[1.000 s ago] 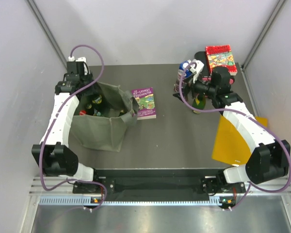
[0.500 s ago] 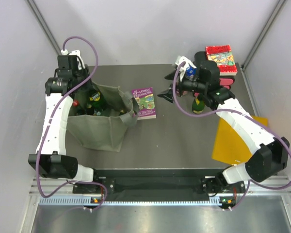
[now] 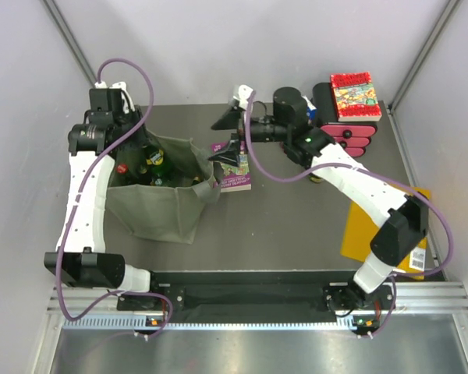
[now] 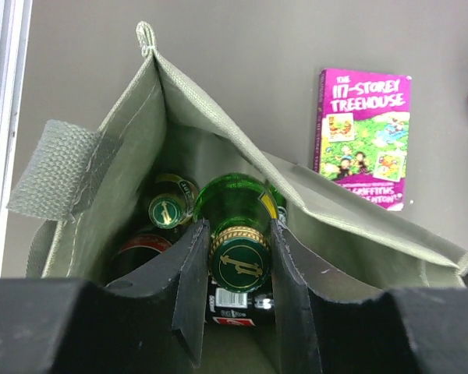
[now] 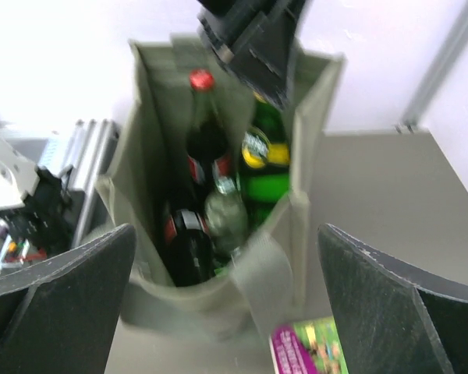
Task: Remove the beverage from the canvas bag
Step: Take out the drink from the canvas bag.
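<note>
Left wrist: grasp step. We log the left gripper point(image 4: 238, 234) pinching a green bottle point(image 4: 240, 269) in the bag point(image 4: 218, 117); right gripper point(image 3: 228, 137) spread. Next, we judge: lift straight up.

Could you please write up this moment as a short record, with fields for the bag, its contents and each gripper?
bag: canvas bag, mouth open, on the table's left side
contents: green bottle, red-capped bottle, and at least one more bottle
left gripper: fingers closed on the green bottle's neck, inside the bag mouth
right gripper: open, empty, near the purple book, facing the bag
task status: green bottle gripped, not yet out of the bag
</note>
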You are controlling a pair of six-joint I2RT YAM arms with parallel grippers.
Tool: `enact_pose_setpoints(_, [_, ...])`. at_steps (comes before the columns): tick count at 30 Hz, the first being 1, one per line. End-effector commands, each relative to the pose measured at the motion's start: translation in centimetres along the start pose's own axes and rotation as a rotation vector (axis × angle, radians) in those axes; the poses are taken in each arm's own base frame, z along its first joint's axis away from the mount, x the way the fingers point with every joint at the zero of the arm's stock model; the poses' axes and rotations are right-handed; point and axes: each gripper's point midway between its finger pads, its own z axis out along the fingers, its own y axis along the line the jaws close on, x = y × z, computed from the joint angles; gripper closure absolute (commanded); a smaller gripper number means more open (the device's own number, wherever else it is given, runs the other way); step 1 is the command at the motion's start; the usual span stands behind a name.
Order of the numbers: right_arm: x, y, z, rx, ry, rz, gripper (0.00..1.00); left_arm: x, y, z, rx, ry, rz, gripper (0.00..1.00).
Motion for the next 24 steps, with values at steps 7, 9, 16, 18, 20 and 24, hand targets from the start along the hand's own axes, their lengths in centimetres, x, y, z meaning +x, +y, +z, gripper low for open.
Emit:
enact_pose_setpoints(7, [-5.3,3.1,7.4,-0.119,-0.120,-0.048,0.09,-5.6,-2.5,-6.0,0.115,-0.222,-0.064,1.00])
enact_pose_setpoints(9, [-5.5,3.2,9.1,-0.120,-0.129,-0.038,0.12,-5.5,-2.6,-6.4,0.122,-0.216,-0.072,1.00])
enact_pose_setpoints(16, [-4.1,3.5,13.1,-0.118,-0.093,-0.002,0.17,-5.6,-3.1,-8.1,0.151,-0.220,-0.088,1.00])
enact_pose_setpoints(18, [-3.3,3.2,13.8,-0.101,-0.082,-0.002,0.18,-5.6,-3.2,-8.6,0.157,-0.221,-0.091,1.00])
enact_pose_setpoints(20, [-2.8,3.3,14.1,-0.095,-0.070,-0.008,0.18,-5.8,-3.4,-9.0,0.164,-0.228,-0.094,1.00])
enact_pose_setpoints(24, [-1.8,3.0,14.8,-0.075,-0.052,-0.009,0.19,-5.8,-3.6,-9.7,0.178,-0.232,-0.102,1.00])
